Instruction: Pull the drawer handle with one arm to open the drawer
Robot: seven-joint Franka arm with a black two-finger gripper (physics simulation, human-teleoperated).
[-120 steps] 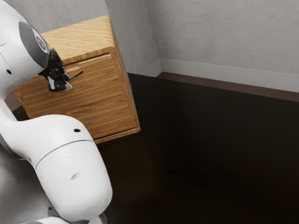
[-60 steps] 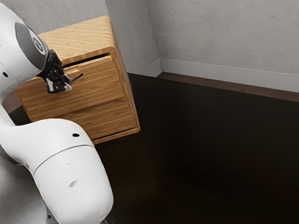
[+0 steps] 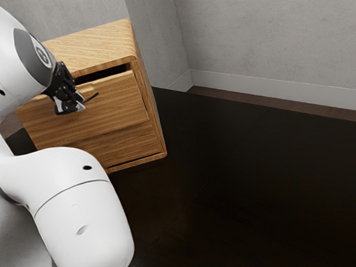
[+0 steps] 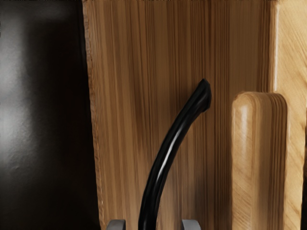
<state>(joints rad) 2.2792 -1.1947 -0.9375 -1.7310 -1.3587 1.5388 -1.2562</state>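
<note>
Handle (image 4: 173, 148): black curved bar fixed to the front of the top drawer (image 3: 109, 104). It sits at the gripper (image 3: 68, 98), with one end showing on the side toward the exterior view's right.
Drawer: partly out of the cabinet (image 3: 128, 144). A dark gap shows between its front and the cabinet top. We judge the opening begun but not complete.
Gripper: positioned at the handle, with the bar passing directly under the hand in the wrist view. We cannot tell whether it is clamped on the bar.
Key relation: the handle's long axis runs along the drawer front, leading away from the gripper. We judge that the pull must go across this axis, straight out from the front.
Arm (image 3: 68, 197): enters from the exterior view's left, in front of the cabinet.
Risk: a pull angled along the bar may slide the gripper off it.
Surroundings: dark floor (image 3: 257, 183); grey wall (image 3: 268, 35) behind the cabinet.
</note>
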